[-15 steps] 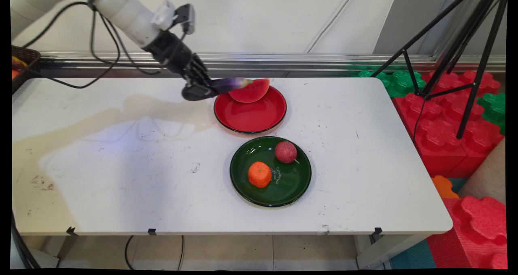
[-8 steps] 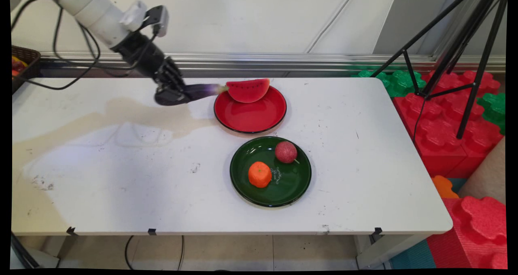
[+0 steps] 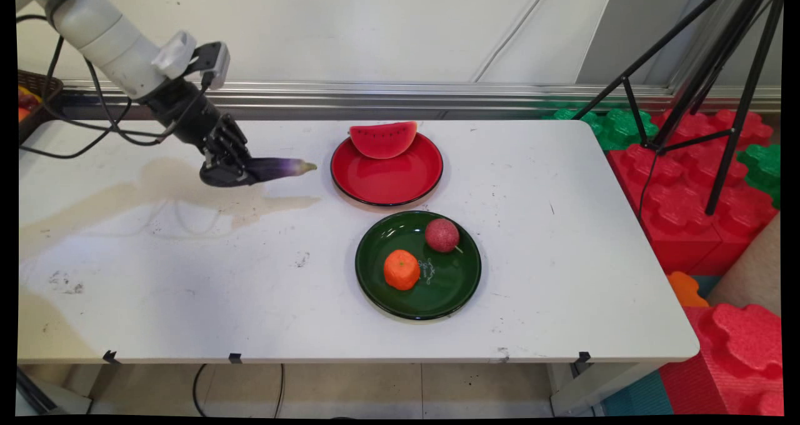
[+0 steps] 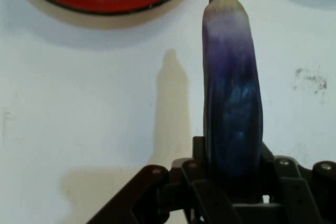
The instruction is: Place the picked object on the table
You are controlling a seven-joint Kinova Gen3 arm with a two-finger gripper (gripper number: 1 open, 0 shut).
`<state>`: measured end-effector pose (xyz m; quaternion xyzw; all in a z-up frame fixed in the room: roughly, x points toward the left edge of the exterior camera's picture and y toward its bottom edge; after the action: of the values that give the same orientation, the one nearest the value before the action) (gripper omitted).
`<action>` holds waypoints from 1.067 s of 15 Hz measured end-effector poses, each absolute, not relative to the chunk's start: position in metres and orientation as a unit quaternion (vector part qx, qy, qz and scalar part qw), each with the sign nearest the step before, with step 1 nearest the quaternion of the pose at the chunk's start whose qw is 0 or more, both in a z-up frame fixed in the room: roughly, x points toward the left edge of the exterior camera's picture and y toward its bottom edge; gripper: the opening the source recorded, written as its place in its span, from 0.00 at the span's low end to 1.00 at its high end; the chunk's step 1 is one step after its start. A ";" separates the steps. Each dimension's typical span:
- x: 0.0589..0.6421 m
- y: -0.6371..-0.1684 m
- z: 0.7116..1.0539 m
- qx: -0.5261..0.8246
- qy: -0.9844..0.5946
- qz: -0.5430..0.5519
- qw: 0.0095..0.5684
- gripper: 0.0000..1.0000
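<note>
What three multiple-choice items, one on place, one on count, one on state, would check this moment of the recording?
1. Where is the watermelon slice?
A. on the red plate
B. on the green plate
C. on the bare table

2. How many fruits lie on the green plate?
A. one
B. two
C. three

3. What is the gripper doing?
A. open over the table
B. shut on the eggplant
C. shut on nothing

Answers: 1 A, the slice rests at the red plate's far rim. 2 B, an orange and a dark red round fruit. 3 B, the fingers clamp the eggplant's base, clear of the table.
</note>
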<state>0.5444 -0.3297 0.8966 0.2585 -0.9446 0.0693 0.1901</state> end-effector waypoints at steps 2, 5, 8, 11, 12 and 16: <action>0.549 -0.329 0.884 0.263 -0.944 0.066 0.185 0.00; 0.552 -0.335 0.862 0.266 -0.945 0.062 0.182 0.00; 0.552 -0.345 0.841 0.271 -0.943 0.059 0.183 0.00; 0.552 -0.353 0.825 0.274 -0.942 0.058 0.184 0.00; 0.551 -0.355 0.821 0.275 -0.942 0.057 0.184 0.00; 0.551 -0.361 0.803 0.280 -0.940 0.053 0.185 0.00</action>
<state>0.5510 -0.3615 0.8032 0.2804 -0.9404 0.0527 0.1851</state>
